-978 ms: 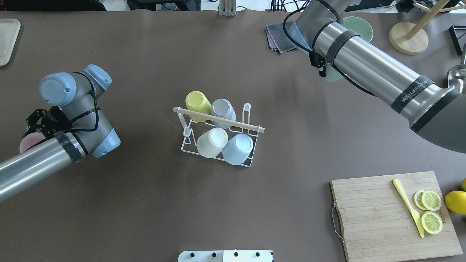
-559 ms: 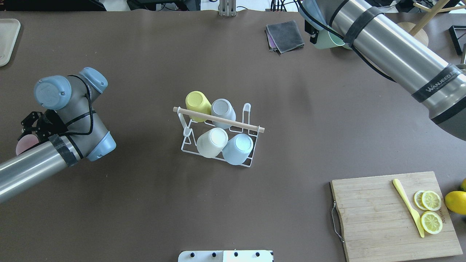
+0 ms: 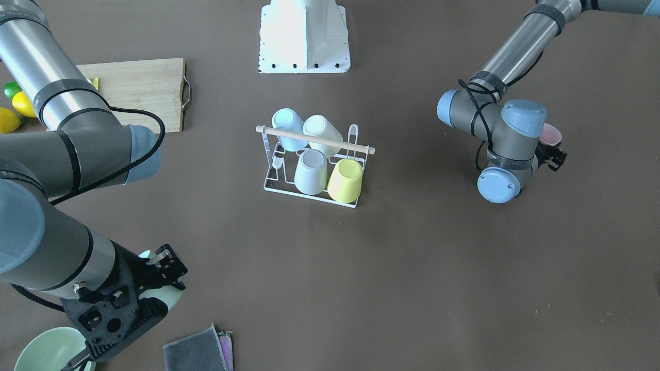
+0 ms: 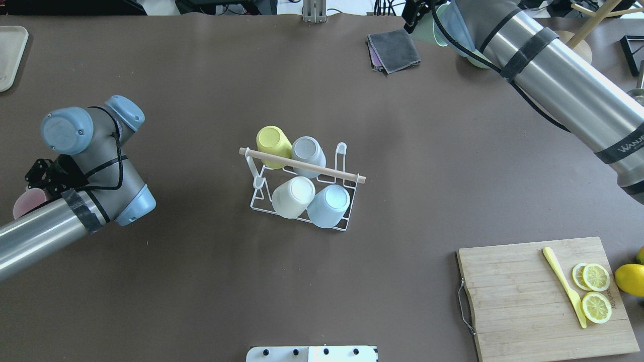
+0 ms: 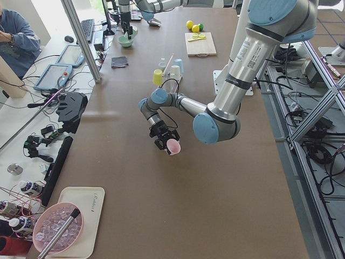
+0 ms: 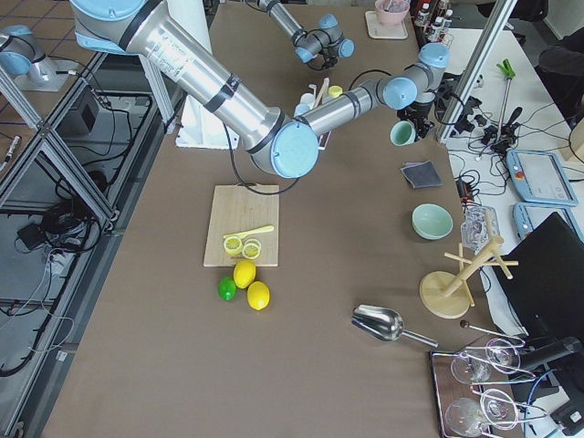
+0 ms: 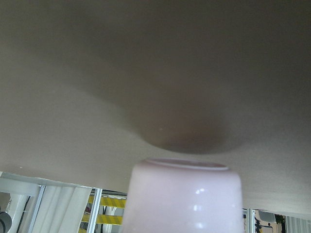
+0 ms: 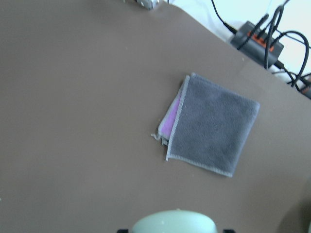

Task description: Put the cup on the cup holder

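Progress stands at four of six positions filled. Nearest the robot, on its right, the cutting board (image 4: 543, 296) with lemon slices (image 4: 596, 291) plays no part in the task. Further out on the robot's left, the left gripper (image 5: 168, 142) is still closing around a pink cup (image 5: 174, 147) that rests on the table, well apart from the rack. At mid-table the cup holder (image 4: 341, 153) stands upright with its wooden rod (image 4: 302, 164) across the top. Four cups sit inverted on its prongs: a cream cup (image 4: 294, 196) and a light blue cup (image 4: 329, 204) in the near row, and a yellow cup (image 4: 273, 140) and a grey cup (image 4: 308, 150) in the far row. Two prongs show bare — one at the holder's left end (image 4: 258, 181), one at the far right corner. At the far edge, the right gripper (image 3: 160, 281) grasps a green cup (image 4: 427, 27) above the table just beside a folded grey cloth (image 4: 395, 49), with a green bowl (image 3: 49, 350) close by. Judged from this layout, one of the remaining cups is already in hand and the other nearly so. What is left is finishing the left grip, transport to the rack and lowering each cup, mouth down, over a free prong.
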### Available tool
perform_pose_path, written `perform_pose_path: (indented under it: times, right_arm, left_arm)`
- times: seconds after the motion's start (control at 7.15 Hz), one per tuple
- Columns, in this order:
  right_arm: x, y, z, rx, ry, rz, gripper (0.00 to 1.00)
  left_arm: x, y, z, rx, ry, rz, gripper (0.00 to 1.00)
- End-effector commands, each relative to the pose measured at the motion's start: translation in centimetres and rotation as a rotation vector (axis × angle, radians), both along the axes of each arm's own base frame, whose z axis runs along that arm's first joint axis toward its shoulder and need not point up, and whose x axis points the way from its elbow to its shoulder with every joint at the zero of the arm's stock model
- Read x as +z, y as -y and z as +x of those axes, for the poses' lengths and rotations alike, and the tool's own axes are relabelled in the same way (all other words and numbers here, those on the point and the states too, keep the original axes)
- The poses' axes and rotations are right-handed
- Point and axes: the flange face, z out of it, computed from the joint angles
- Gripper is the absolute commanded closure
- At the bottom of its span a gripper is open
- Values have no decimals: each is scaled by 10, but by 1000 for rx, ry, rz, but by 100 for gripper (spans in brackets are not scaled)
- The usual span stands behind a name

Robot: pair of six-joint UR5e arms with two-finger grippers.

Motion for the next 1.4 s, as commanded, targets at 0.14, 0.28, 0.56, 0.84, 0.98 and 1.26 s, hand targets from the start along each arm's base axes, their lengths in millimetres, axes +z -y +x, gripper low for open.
perform_pose_path:
  times: [0.14,0.28,0.56,0.84,0.98,1.26]
  right_arm:
    - [-1,-35,-19,146,277,158,100]
    - [1,-52,-22,173,394,177,100]
    - [21,-93,-29,227,590,307,100]
    - [19,-124,-28,225,754,401,100]
    - [23,-151,-42,210,863,435,100]
    - [40,-223,-111,270,1037,476,100]
  left_arm:
    - [-43,2,-21,-57,-122,85,100]
    - [-70,-10,-34,-152,-298,146,100]
    - [-124,-38,-52,-383,-625,319,100]
    - [-166,-43,-68,-488,-979,371,100]
    - [-192,-49,-58,-454,-1166,479,100]
    - [-218,-71,-68,-493,-1420,633,100]
